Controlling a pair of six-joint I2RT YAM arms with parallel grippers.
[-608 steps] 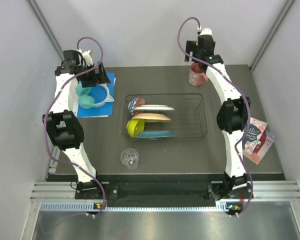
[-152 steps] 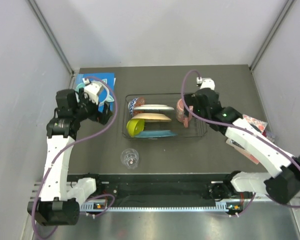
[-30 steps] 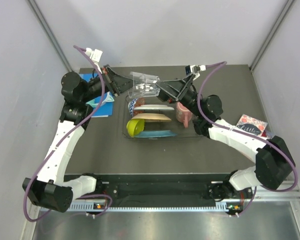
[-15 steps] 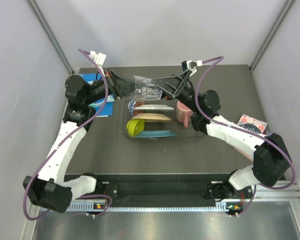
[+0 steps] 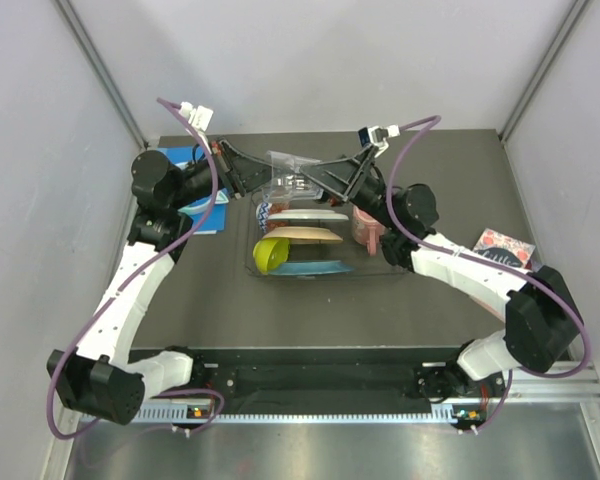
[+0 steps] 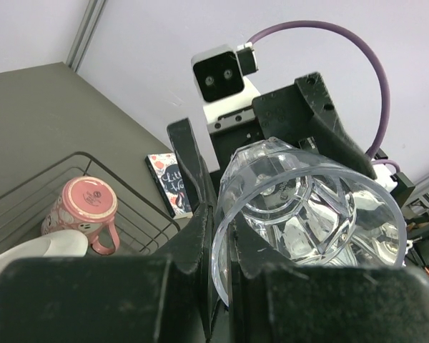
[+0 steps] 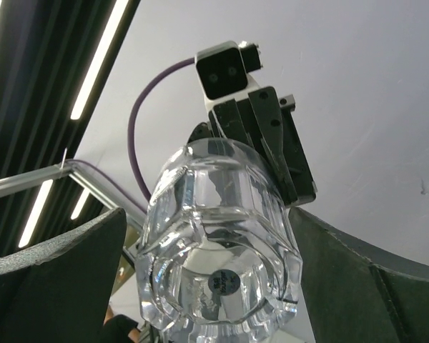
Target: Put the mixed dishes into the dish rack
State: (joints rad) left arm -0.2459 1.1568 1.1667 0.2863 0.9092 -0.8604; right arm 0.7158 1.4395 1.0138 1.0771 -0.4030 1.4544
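Above the back of the dish rack (image 5: 400,235) my left gripper (image 5: 268,176) holds the small clear glass (image 5: 288,178) in the air. In the left wrist view its fingers (image 6: 220,232) are shut on the rim of the glass (image 6: 307,207). My right gripper (image 5: 316,180) reaches in from the right and is open. Its fingers (image 7: 64,279) stand either side of the base of the glass (image 7: 222,246). In the rack are the upright plates (image 5: 305,235), the lime-green bowl (image 5: 269,254), the blue-and-white patterned bowl (image 5: 268,208) and the pink mug (image 5: 367,226).
A blue book (image 5: 205,205) with the teal headphones lies left of the rack, mostly under my left arm. The printed card (image 5: 502,250) lies at the right edge of the dark table (image 5: 330,310). Grey walls close in both sides.
My right gripper has moved left and closed in on the glass, so its fingers now stand either side of the base. The left gripper keeps its grip on the rim.
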